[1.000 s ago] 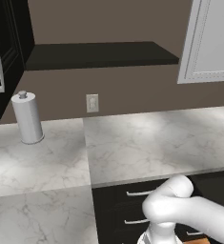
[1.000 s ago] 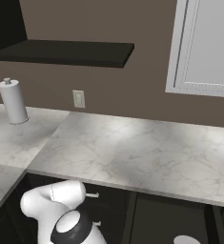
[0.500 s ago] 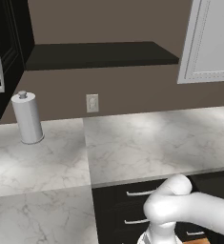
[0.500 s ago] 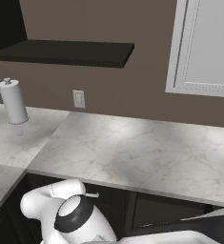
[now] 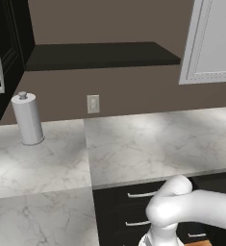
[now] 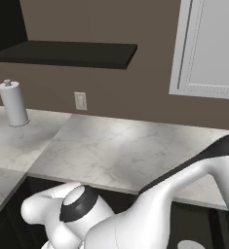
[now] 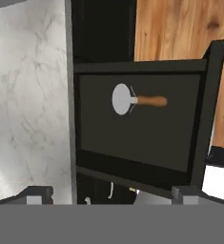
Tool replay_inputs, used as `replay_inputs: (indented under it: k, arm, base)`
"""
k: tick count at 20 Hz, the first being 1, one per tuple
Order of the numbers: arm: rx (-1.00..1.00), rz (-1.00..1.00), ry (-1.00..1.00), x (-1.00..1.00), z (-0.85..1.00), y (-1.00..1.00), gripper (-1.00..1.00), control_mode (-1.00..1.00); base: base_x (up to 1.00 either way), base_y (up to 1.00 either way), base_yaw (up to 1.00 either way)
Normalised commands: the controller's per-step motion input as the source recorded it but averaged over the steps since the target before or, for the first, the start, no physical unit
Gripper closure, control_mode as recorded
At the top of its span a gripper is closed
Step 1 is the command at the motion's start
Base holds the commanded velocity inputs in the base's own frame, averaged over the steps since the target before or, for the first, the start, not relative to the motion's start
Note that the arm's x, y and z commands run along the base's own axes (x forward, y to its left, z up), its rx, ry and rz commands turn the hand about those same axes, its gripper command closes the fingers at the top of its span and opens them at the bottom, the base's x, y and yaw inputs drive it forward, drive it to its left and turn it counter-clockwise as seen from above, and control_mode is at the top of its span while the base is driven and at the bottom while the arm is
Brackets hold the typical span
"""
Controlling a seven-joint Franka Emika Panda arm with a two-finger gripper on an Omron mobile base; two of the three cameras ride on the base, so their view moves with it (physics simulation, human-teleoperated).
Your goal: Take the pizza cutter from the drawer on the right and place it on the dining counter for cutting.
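Note:
The pizza cutter (image 7: 137, 100) lies flat in the open black drawer (image 7: 132, 143), its silvery wheel on the left and its brown wooden handle pointing right in the hand view. My gripper (image 7: 112, 196) hovers above the drawer's near side, open. Its two fingertips (image 7: 35, 194) stand wide apart with nothing between them, well clear of the cutter. The dining counter is out of view.
An L-shaped marble worktop (image 5: 148, 139) runs along a brown wall with a socket (image 5: 93, 104) and carries a paper towel roll (image 5: 27, 118). Black drawer fronts with silver handles (image 5: 141, 194) sit below it. Wooden floor (image 7: 180, 28) lies beyond the drawer.
In the right base view my arm has swung and stretched across to the right, its forearm now crossing the lower frame. The worktop and paper towel roll have stayed put.

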Motion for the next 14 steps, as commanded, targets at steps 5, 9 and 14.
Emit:
replay_inputs:
  k: [5,9,14]
  arm:
    - [0.0,0.18,0.09,0.68,-0.15,0.0,-1.0,-1.0]
    - [-0.04,0.27,0.05,0.32,-0.74,0.06,-1.0,-1.0]
    - [-0.1,0.28,0.02,0.12,-0.84,0.21,-1.0,-1.0]
  base:
    - [0.0,0.0,0.0]
    - [0.0,0.0,0.0]
    - [0.0,0.0,0.0]
